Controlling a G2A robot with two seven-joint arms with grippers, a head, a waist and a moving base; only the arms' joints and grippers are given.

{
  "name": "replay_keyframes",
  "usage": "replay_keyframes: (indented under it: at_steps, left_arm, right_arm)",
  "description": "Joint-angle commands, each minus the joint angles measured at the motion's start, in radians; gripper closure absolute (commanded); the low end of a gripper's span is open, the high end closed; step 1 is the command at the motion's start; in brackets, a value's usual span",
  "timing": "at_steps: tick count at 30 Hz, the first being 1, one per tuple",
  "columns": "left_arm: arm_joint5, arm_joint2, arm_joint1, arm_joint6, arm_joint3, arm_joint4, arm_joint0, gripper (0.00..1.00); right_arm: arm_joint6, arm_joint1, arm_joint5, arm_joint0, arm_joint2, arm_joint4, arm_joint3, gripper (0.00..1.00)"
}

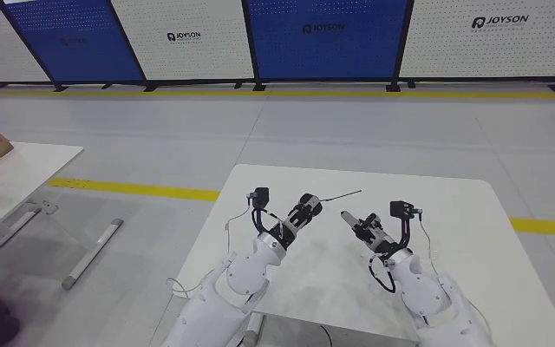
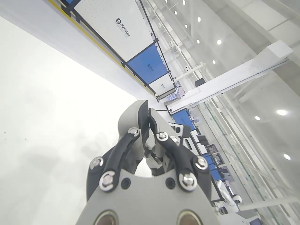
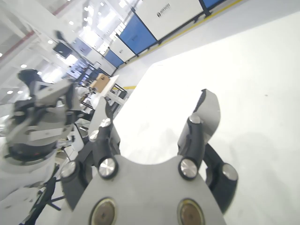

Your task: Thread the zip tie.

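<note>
A thin black zip tie (image 1: pixel 342 195) sticks out from my left gripper (image 1: pixel 307 206), which is shut on one end of it above the middle of the white table (image 1: pixel 434 260). Its free end points toward the table's far right. In the left wrist view the fingertips (image 2: pixel 143 108) are pressed together on the zip tie (image 2: pixel 161 110), and a short length pokes out past them. My right gripper (image 1: pixel 349 219) hovers just right of the left one, a little nearer the front edge. In its own view the right gripper (image 3: pixel 154 106) is open with nothing between its fingers.
A second white table (image 1: pixel 35 165) stands at the far left with a cardboard box (image 1: pixel 4 146) on it. A grey bar (image 1: pixel 91 253) lies on the floor between the tables. Blue and white partition panels (image 1: pixel 325 39) line the back.
</note>
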Motion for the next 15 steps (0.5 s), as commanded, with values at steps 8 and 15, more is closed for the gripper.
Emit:
replay_keyframes:
  at_steps: [8,15]
  left_arm:
    - [0.000,0.000,0.000,0.001,0.000,0.002,0.000,1.00]
    - [-0.002,-0.008,0.000,-0.109,-0.004,-0.153,0.000,1.00]
  right_arm:
    - [-0.010,0.000,0.002,-0.004,-0.002,-0.019,-0.005,0.00]
    - [0.003,0.002,-0.035,0.017,-0.027,-0.110,0.023,0.00]
